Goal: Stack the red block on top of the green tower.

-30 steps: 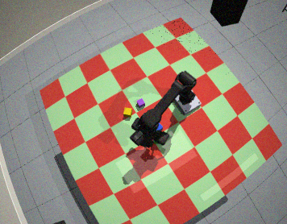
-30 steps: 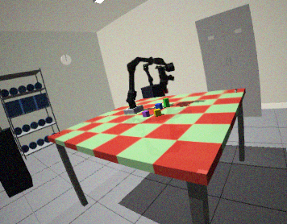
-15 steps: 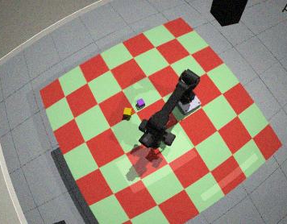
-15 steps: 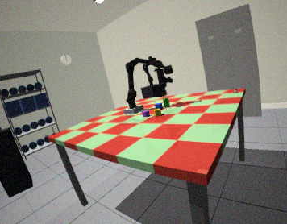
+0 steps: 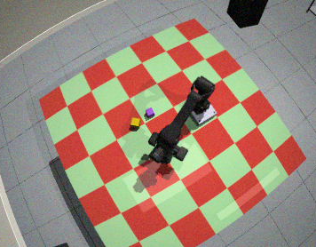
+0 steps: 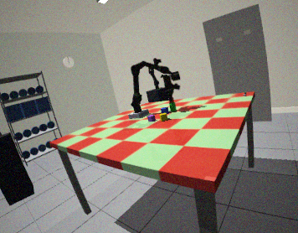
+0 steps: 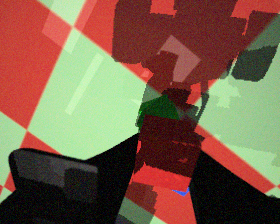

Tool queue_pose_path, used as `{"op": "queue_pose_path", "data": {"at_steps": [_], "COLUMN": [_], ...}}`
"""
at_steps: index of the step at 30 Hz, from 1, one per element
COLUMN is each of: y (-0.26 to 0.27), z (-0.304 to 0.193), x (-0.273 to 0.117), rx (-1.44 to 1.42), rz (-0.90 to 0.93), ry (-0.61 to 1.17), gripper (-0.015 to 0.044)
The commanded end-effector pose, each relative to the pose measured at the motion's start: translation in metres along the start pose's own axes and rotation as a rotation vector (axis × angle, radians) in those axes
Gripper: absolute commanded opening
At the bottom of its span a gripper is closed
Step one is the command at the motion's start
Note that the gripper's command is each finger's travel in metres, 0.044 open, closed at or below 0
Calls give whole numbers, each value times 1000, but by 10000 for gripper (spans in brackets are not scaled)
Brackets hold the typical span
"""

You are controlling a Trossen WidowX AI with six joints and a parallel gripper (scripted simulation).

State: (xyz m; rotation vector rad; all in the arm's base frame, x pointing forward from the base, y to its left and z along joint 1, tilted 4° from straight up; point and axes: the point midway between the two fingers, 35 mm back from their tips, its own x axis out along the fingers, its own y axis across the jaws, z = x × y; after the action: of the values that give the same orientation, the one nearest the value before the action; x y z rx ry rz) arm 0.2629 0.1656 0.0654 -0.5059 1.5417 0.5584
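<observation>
My gripper (image 7: 162, 142) is shut on the red block (image 7: 163, 150), whose top is in dark shadow and whose near side is bright red. The green tower (image 6: 173, 107) stands upright on the table, directly below the dark gripper in the exterior view. In the wrist view a dark green part of the tower (image 7: 160, 108) shows just past the block's far edge, and the block hides the rest. In the top view the gripper hides both tower and red block. Any gap between block and tower cannot be made out.
A blue block (image 6: 164, 110) (image 7: 182, 192) sits close to the tower, on the arm-base side. A yellow block (image 5: 135, 123) (image 6: 163, 117) and a purple block (image 5: 149, 112) (image 6: 151, 118) lie on the checkered table (image 5: 100, 211) (image 6: 153, 157), off to one side of the gripper.
</observation>
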Motion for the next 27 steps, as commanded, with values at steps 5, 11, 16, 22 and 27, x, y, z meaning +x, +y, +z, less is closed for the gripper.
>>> {"op": "queue_pose_path", "data": {"at_steps": [5, 11, 16, 22, 27], "y": [1, 1, 1, 1, 1], "z": [-1, -1, -1, -1, 0], "x": [2, 2, 3, 3, 1], "rx": [6, 6, 6, 6, 6], "rz": [4, 4, 4, 4, 4], "ry": [1, 1, 1, 1, 1], "gripper": [0, 0, 0, 0, 0]}}
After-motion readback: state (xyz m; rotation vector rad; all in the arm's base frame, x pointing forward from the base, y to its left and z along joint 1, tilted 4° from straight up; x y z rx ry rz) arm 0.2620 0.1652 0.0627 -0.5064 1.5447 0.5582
